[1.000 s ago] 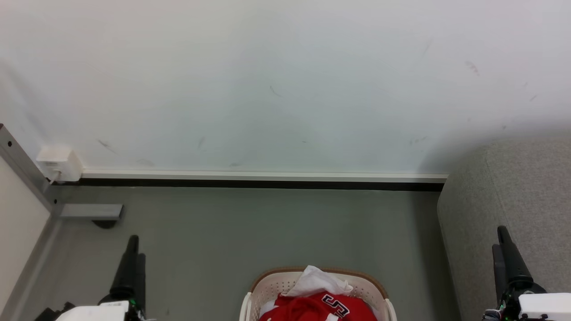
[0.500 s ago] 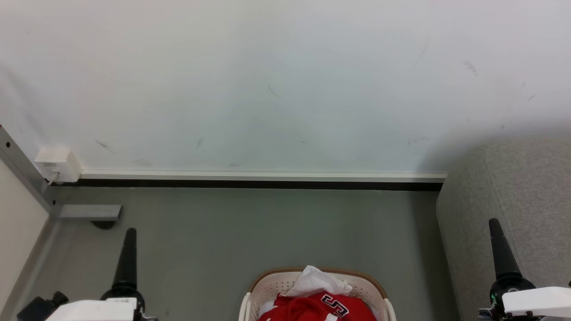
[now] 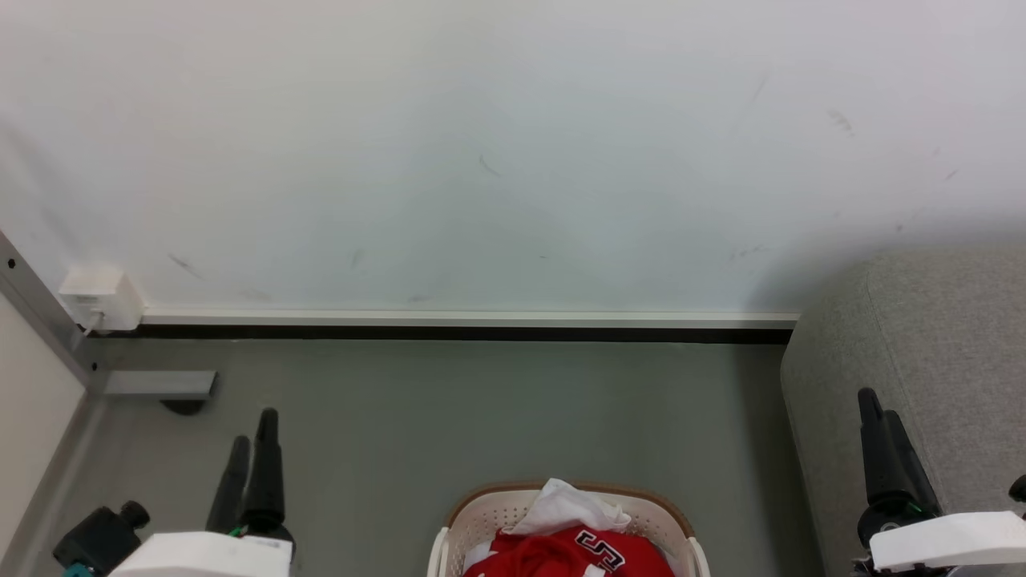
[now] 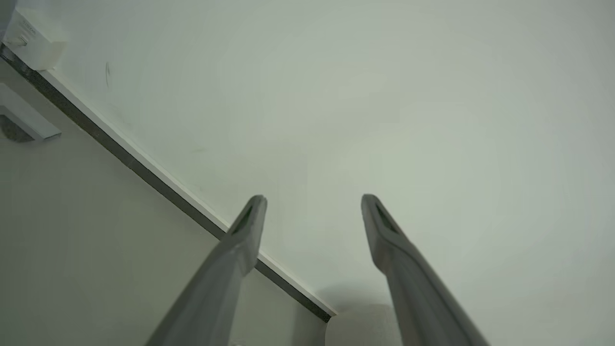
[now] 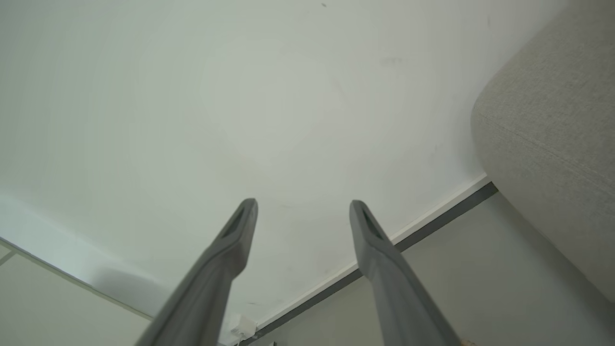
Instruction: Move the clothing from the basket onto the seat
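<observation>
At the bottom middle of the head view stands the cream basket (image 3: 479, 518) with a tan rim. Red clothing (image 3: 565, 553) with black-and-white lettering lies in it, under a white cloth (image 3: 567, 505). The grey seat (image 3: 930, 336) rises at the right edge and also fills the right side of the right wrist view, seat (image 5: 552, 125). My left gripper (image 3: 252, 426) hangs open at the lower left, left of the basket; its two fingers stand apart and empty in the left wrist view, left gripper (image 4: 312, 199). My right gripper (image 3: 875, 401) is open before the seat, right gripper (image 5: 302, 204).
A white wall (image 3: 481, 144) with a skirting board (image 3: 465, 320) runs across the back. Grey floor (image 3: 481, 417) lies between the grippers. A white box (image 3: 100, 296) and a metal frame leg (image 3: 156, 385) sit at the left.
Both grippers have turned about their wrists, so two fingers of each show side by side. The left gripper has shifted slightly right, the right gripper slightly left and up.
</observation>
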